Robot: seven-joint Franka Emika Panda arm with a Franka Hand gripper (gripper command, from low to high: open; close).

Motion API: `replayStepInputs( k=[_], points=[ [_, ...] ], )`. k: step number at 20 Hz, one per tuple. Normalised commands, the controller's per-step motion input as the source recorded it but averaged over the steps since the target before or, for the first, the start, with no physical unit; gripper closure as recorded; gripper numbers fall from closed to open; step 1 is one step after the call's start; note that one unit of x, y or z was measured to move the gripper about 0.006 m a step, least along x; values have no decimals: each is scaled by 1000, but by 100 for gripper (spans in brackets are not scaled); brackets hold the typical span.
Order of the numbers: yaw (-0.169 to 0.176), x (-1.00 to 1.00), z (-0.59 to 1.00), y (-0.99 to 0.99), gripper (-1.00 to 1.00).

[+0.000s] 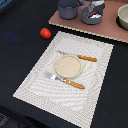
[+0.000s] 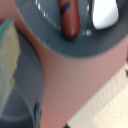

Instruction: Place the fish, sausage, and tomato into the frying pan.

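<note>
One shallow round dark blue-grey frying pan [image 1: 93, 16], standing on a pinkish-brown rectangular board [image 1: 107, 27] at the far side of the exterior view, the arm's gripper [image 1: 93, 7] directly above it; finger spread cannot be told, since the exterior view blurs the fingers and the wrist view shows none clearly, and no item is seen held; one thin dark reddish-brown sausage [image 2: 69, 19], lying inside the pan in the wrist view; one small flat white fish-shaped toy [image 2: 105, 13], lying inside the same pan just beside the sausage, apart from it; one small glossy bright-red tomato ball [image 1: 45, 33], resting on the dark tabletop [image 1: 20, 55], outside the pan, just beside the far corner of the placemat at the exterior view's left; one taller grey pot [image 1: 68, 9], on the board next to the pan; one beige bowl [image 1: 123, 17], on the board at the exterior view's right edge; one pale woven rectangular placemat [image 1: 37, 82]; one round beige plate [image 1: 68, 66], at the middle of the placemat; one orange-handled knife [image 1: 77, 56], on the far side of the plate; one orange-handled fork [image 1: 64, 80], on the near side of the plate.
</note>
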Motion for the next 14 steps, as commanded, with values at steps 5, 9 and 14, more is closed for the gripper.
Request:
replayStepInputs(
  k=[5,9,14],
  points=[
    [-4,-651,273,-430,-100],
    [-50,-654,74,-412,-100],
    [-61,-663,-59,-518,-100]
  ],
)
